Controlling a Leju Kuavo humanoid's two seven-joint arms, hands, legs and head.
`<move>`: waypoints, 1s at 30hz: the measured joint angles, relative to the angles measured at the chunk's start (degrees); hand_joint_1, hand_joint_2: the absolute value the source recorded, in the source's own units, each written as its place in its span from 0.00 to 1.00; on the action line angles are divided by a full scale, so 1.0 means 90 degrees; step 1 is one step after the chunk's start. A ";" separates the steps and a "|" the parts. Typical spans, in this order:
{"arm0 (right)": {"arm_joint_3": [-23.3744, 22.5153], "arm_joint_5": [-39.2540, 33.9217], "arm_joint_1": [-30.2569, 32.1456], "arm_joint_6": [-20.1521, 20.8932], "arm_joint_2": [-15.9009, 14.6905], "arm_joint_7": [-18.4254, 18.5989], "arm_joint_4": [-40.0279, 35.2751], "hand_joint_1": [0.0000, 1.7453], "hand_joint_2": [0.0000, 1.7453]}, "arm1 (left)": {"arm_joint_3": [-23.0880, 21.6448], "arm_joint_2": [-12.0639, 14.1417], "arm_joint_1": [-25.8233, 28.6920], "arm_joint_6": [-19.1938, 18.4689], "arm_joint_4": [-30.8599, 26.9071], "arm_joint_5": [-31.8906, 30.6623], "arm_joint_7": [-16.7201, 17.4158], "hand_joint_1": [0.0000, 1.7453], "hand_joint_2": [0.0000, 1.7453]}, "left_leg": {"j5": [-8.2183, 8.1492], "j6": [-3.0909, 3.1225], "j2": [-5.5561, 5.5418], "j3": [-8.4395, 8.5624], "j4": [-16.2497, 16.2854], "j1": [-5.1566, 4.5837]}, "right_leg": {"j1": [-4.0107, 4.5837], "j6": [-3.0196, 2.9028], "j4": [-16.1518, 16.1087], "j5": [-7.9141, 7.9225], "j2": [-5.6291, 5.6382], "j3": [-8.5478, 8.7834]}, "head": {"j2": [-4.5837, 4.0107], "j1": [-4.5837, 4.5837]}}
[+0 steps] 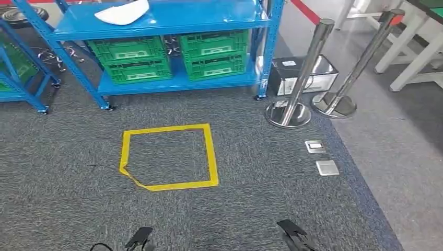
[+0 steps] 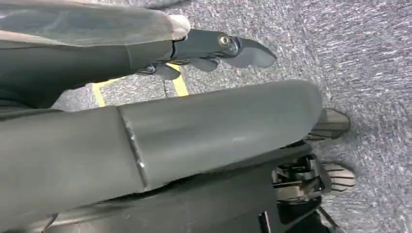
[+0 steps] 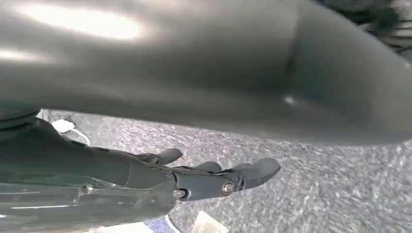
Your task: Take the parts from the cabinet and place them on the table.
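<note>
A blue shelf rack (image 1: 172, 23) stands ahead on the grey carpet. Its upper shelf carries a white part (image 1: 123, 12). Two stacks of green crates (image 1: 130, 58) (image 1: 214, 52) fill the lower shelf. A white-legged table (image 1: 418, 49) with a green top stands at the far right. My left hand (image 2: 214, 48) hangs by my side above the carpet, its fingers stretched out and holding nothing. My right hand (image 3: 214, 177) hangs the same way, its fingers apart and empty.
A yellow tape square (image 1: 211, 151) marks the carpet in front of the rack. Two chrome stanchions (image 1: 305, 68) (image 1: 360, 63) and a metal box (image 1: 282, 70) stand right of the rack. Two floor plates (image 1: 315, 146) (image 1: 327, 167) lie near the carpet edge. Another blue rack (image 1: 21, 78) is at left.
</note>
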 joint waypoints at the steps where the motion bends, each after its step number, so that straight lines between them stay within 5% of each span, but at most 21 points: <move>1: 0.0000 0.0000 -0.0005 0.0002 0.0000 0.0000 0.0000 0.00 0.00 | 0.0000 0.0010 -0.0002 0.0000 0.0000 0.0000 0.0000 0.00 0.00 | -0.0040 -0.0050 -0.0004 -0.0025 0.0040 -0.0030 | 0.0018 -0.0033 -0.0124 -0.0146 0.0004 0.0062 | 0.0000 0.0027; 2: 0.0000 0.0000 -0.0004 0.0002 0.0000 0.0000 0.0000 0.00 0.00 | 0.0000 0.0007 -0.0011 0.0000 0.0000 0.0000 0.0002 0.00 0.00 | -0.0052 -0.0079 -0.0005 -0.0056 0.0111 -0.0033 | 0.0019 -0.0129 -0.0164 -0.0100 0.0041 0.0058 | 0.0000 0.0034; 5: 0.0000 0.0000 0.0010 0.0007 0.0000 0.0002 0.0002 0.00 0.00 | 0.0000 0.0005 -0.0009 0.0000 0.0000 0.0000 0.0002 0.00 0.00 | -0.0040 -0.0162 -0.0007 -0.0054 0.0074 -0.0024 | 0.0050 -0.0241 -0.0169 -0.0100 0.0049 0.0042 | 0.0000 -0.0002; 7: -0.0005 0.0000 -0.0004 -0.0010 -0.0007 0.0000 0.0002 0.00 0.00 | 0.0000 0.0012 -0.0014 0.0000 0.0000 0.0000 0.0000 0.00 0.00 | -0.0250 -0.0249 -0.0006 -0.0173 0.0373 -0.0003 | -0.0001 -0.0314 -0.0224 -0.0082 0.0045 0.0089 | 0.0000 -0.0004; 10: 0.0000 0.0000 -0.0008 0.0002 -0.0007 0.0000 0.0002 0.00 0.00 | 0.0000 0.0010 -0.0007 0.0000 0.0000 0.0000 0.0000 0.00 0.00 | -0.0948 -0.0342 -0.0006 -0.0988 0.1975 0.0042 | -0.0006 -0.0348 -0.0223 -0.0093 0.0034 0.0083 | 0.0000 -0.0099; 11: 0.0000 0.0000 -0.0003 0.0002 -0.0007 0.0000 0.0002 0.00 0.00 | 0.0000 0.0010 0.0006 0.0000 0.0000 0.0000 0.0000 0.00 0.00 | -0.0991 -0.0355 -0.0006 -0.1176 0.2291 0.0057 | -0.0010 -0.0345 -0.0223 -0.0099 0.0036 0.0085 | 0.0000 -0.0116; 13: 0.0000 0.0000 -0.0003 0.0002 -0.0007 0.0000 0.0002 0.00 0.00 | 0.0000 0.0012 0.0014 0.0000 0.0000 0.0000 0.0002 0.00 0.00 | -0.0614 -0.0350 -0.0006 -0.1062 0.1895 0.0085 | -0.0025 -0.0332 -0.0223 -0.0111 0.0050 0.0108 | 0.0000 -0.0155; 15: 0.0000 0.0000 -0.0007 0.0002 -0.0007 0.0000 0.0002 0.00 0.00 | 0.0000 0.0019 0.0005 0.0000 0.0000 0.0000 0.0002 0.00 0.00 | 0.0007 -0.0327 -0.0005 -0.0484 0.0662 0.0109 | -0.0036 -0.0290 -0.0223 -0.0139 0.0069 0.0161 | 0.0000 -0.0206; 16: 0.0000 0.0000 -0.0010 0.0002 -0.0007 0.0000 0.0002 0.00 0.00 | 0.0000 0.0019 0.0001 0.0000 0.0000 0.0000 0.0000 0.00 0.00 | 0.0118 -0.0313 -0.0007 -0.0271 0.0197 0.0117 | -0.0033 -0.0263 -0.0224 -0.0154 0.0073 0.0170 | 0.0000 -0.0245; 17: 0.0000 0.0000 -0.0015 0.0002 -0.0007 -0.0002 0.0002 0.00 0.00 | 0.0000 0.0019 -0.0011 0.0000 0.0000 0.0000 0.0002 0.00 0.00 | 0.0084 -0.0301 -0.0016 -0.0255 0.0133 0.0072 | 0.0008 -0.0216 -0.0207 -0.0180 0.0090 0.0162 | 0.0000 -0.0294; 20: 0.0000 0.0000 -0.0013 0.0005 -0.0007 0.0000 0.0002 0.00 0.00 | 0.0000 0.0022 0.0001 0.0000 0.0000 0.0000 0.0000 0.00 0.00 | 0.0064 -0.0197 -0.0034 -0.0270 0.0148 0.0037 | -0.0013 -0.0095 -0.0274 -0.0172 0.0086 0.0194 | 0.0000 -0.0209; 22: 0.0000 0.0000 -0.0011 0.0002 -0.0007 0.0000 0.0002 0.00 0.00 | 0.0000 0.0019 -0.0005 0.0002 0.0000 0.0000 0.0000 0.00 0.00 | 0.0111 -0.0105 -0.0030 -0.0194 0.0039 0.0078 | -0.0024 -0.0040 -0.0103 -0.0316 0.0051 0.0156 | 0.0000 -0.0182; 25: 0.0000 0.0000 -0.0007 0.0002 -0.0007 0.0000 0.0002 0.00 0.00 | 0.0000 0.0017 -0.0003 0.0000 0.0000 0.0000 0.0000 0.00 0.00 | 0.0082 -0.0012 -0.0012 -0.0185 0.0037 0.0039 | -0.0008 -0.0030 0.1452 -0.1083 0.0037 -0.0594 | 0.0000 -0.0005; 26: 0.0002 0.0000 0.0004 0.0005 -0.0007 0.0000 0.0005 0.00 0.00 | 0.0000 0.0017 0.0001 0.0000 0.0000 0.0000 0.0000 0.00 0.00 | 0.0076 -0.0003 -0.0014 -0.0183 0.0043 0.0021 | -0.0008 -0.0030 0.1824 -0.1175 0.0037 -0.0785 | 0.0000 0.0003; 28: 0.0002 0.0000 0.0010 0.0005 -0.0007 0.0000 0.0005 0.00 0.00 | 0.0000 0.0012 0.0012 0.0000 0.0000 0.0000 0.0000 0.00 0.00 | 0.0054 0.0019 -0.0030 -0.0147 0.0048 -0.0009 | -0.0005 -0.0066 0.1593 -0.0858 0.0036 -0.0715 | 0.0000 0.0027; 30: 0.0002 0.0000 -0.0002 0.0005 -0.0010 0.0000 0.0003 0.00 0.00 | 0.0000 0.0012 0.0009 0.0000 0.0000 0.0000 0.0000 0.00 0.00 | 0.0012 0.0006 -0.0046 -0.0075 0.0056 -0.0025 | 0.0034 -0.0145 0.0435 -0.0213 0.0033 -0.0173 | 0.0000 0.0056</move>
